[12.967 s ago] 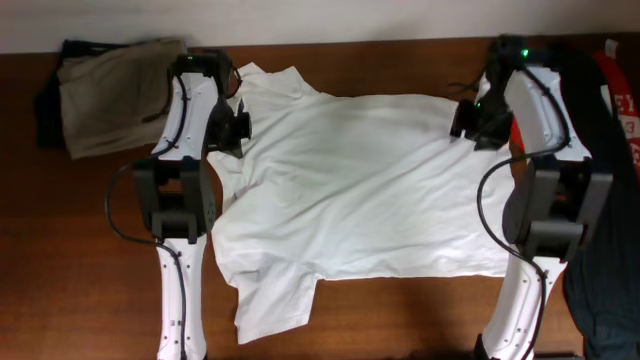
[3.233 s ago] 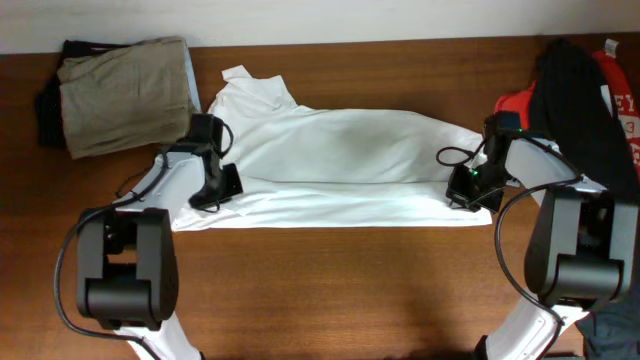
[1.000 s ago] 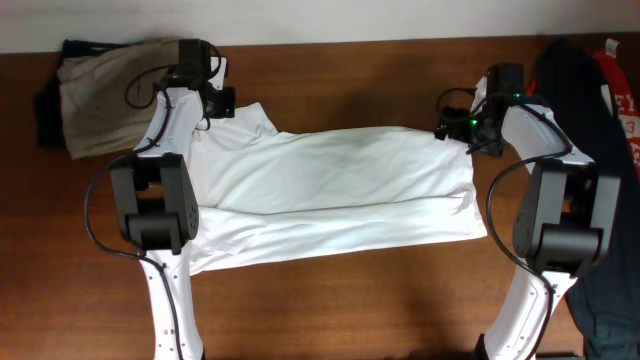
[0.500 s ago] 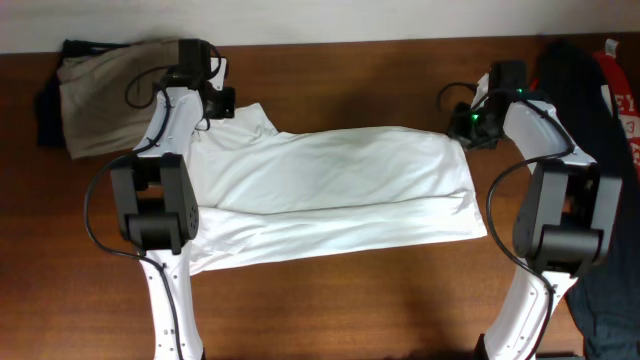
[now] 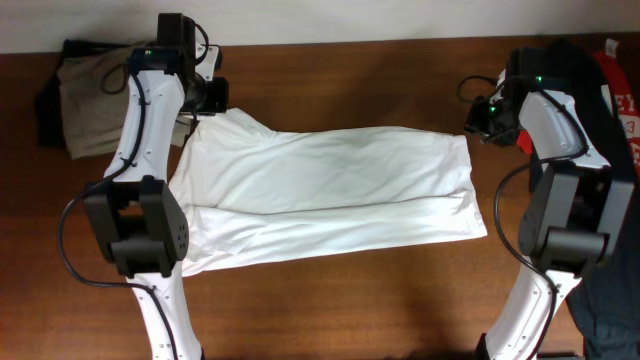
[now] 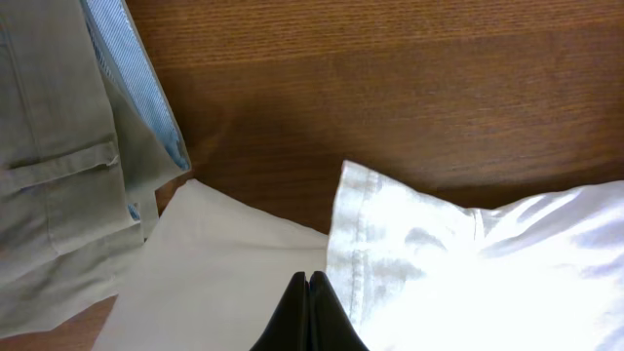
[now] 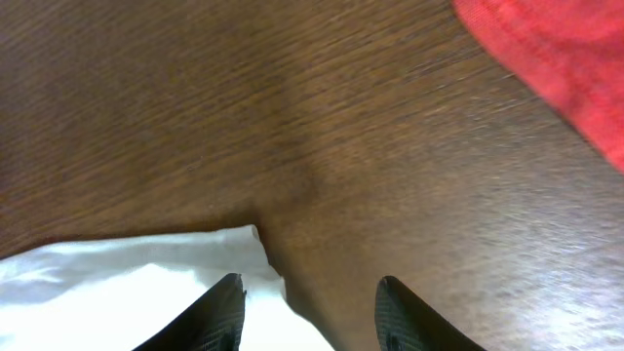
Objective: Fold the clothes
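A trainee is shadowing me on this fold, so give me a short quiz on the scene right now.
1. True or false: the right gripper is gripping the T-shirt.
2. What lies at the far left of the table, near the left gripper? A. khaki garment B. blue towel C. cardboard box
3. Fill in: the left gripper is ____ (open or shut).
Key: 1 false, it is open above the T-shirt's corner and holds nothing. 2 A. 3 shut.
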`<state>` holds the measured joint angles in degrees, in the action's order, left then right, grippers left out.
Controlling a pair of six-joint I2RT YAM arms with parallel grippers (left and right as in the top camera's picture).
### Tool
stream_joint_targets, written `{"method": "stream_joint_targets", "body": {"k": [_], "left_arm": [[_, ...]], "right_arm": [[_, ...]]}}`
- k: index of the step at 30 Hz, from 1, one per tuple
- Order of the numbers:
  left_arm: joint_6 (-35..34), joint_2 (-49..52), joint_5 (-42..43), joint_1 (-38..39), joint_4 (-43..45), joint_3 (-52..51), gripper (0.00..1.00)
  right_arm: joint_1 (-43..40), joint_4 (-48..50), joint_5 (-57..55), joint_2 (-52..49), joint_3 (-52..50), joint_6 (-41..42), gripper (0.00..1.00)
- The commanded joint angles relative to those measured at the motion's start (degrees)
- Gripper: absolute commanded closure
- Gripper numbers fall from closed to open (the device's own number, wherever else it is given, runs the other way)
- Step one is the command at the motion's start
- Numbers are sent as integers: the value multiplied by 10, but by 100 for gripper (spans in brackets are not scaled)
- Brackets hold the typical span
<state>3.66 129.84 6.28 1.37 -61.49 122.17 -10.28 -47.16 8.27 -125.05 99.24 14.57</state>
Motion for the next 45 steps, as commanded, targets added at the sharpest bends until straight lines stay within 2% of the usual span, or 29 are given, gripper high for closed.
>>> {"method": "stream_joint_targets", "body": {"k": [1,3,6,7,10,13,16,20,25,28,29,30,33,34,35,36,38,41,42,43,45], "left_arm": [[3,-7,10,0,-2,6,100],[3,-7,10,0,-1,6,100],[3,-7,10,0,-1,6,99],[3,-7,10,0,0,6,100],[3,-22,22,0,1,6,99],[3,-84,34,1,-43,6,100],[-6,-89,34,5,-176,5,100],[-56,-89,-30,4,-260,-7,100],[-71,-89,-29,5,-240,-143,100],[-76,-89,-29,4,-195,-243,100],[-76,-89,-29,4,-183,-265,99],[-79,-89,-30,4,-153,-312,99],[-101,-89,-33,3,-124,-374,99],[-101,-89,-33,3,-122,-378,99],[-101,-89,-33,3,-121,-378,100],[-101,-89,-31,3,-119,-378,99],[-101,-89,-31,3,-115,-378,100],[-101,-89,-31,3,-113,-378,100],[-101,-89,-31,3,-113,-378,99],[-101,-89,-31,3,-113,-378,99],[-101,-89,-31,3,-113,-378,100]], "right_arm": [[19,9,10,-44,9,-2,58],[24,18,14,-49,9,-2,61],[24,25,21,-49,9,-1,83],[24,25,17,-49,10,-1,96],[15,9,15,-35,24,6,96],[3,-53,14,-19,47,9,96],[2,-108,16,-17,64,25,96],[-12,-177,16,20,85,29,96],[-14,-302,11,66,84,6,96],[-13,-337,-47,66,42,5,96],[-13,-337,-52,66,29,5,91],[-13,-336,-60,66,-9,5,71],[-13,-325,-66,66,-40,5,41],[-15,-321,-66,66,-32,5,27],[-15,-290,-63,66,-27,5,0],[-14,-261,-54,66,-27,1,1],[-12,-232,20,65,-27,-56,1],[-9,-232,33,47,-49,-69,2],[-9,-223,31,46,-73,-69,9],[-9,-213,31,46,-95,-69,24],[-9,-207,29,46,-115,-69,26]]}}
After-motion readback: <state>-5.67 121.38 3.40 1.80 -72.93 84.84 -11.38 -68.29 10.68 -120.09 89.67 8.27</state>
